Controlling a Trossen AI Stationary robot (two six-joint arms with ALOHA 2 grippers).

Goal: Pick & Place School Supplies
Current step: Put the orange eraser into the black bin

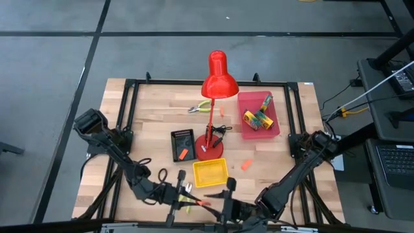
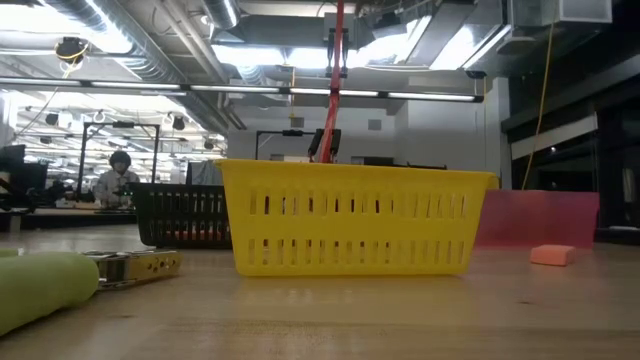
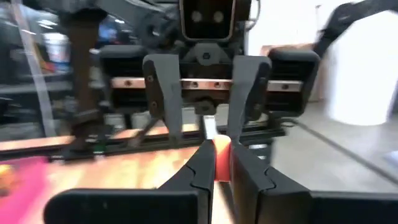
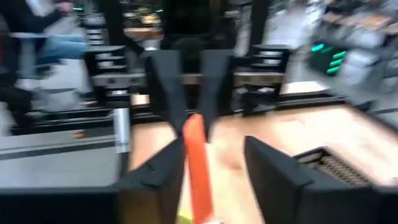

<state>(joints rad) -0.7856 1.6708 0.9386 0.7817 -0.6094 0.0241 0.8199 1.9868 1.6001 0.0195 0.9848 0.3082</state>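
Note:
My left gripper [image 1: 191, 198] and right gripper [image 1: 223, 204] face each other at the table's near edge. The left gripper [image 3: 222, 175] is shut on a thin orange piece [image 1: 206, 202]. The right gripper [image 4: 217, 177] is open, with a finger on either side of that piece [image 4: 196, 163]; whether it touches it, I cannot tell. Pliers with yellow-green handles [image 1: 184, 202] lie under the left gripper, and also show as pliers [image 2: 60, 278] in the low view. Another pair of pliers [image 1: 200, 107] lies beside the lamp. Crayon boxes [image 1: 259, 116] sit in the pink tray [image 1: 275, 129]. My left gripper pinches the orange piece between its two fingers near one end [image 3: 222, 163]. The fingers come about level from the table's left. The rest of the piece [image 4: 198, 155] sticks out past the fingertips toward the right gripper.
The red desk lamp [image 1: 215, 79] stands mid-table on its base [image 1: 210, 151]. The black tray [image 1: 182, 144] holds an orange piece [image 1: 184, 154]. The yellow tray [image 1: 210, 173] sits just beyond the grippers. Loose orange pieces [image 1: 246, 165] lie on the wood. People sit in the room behind.

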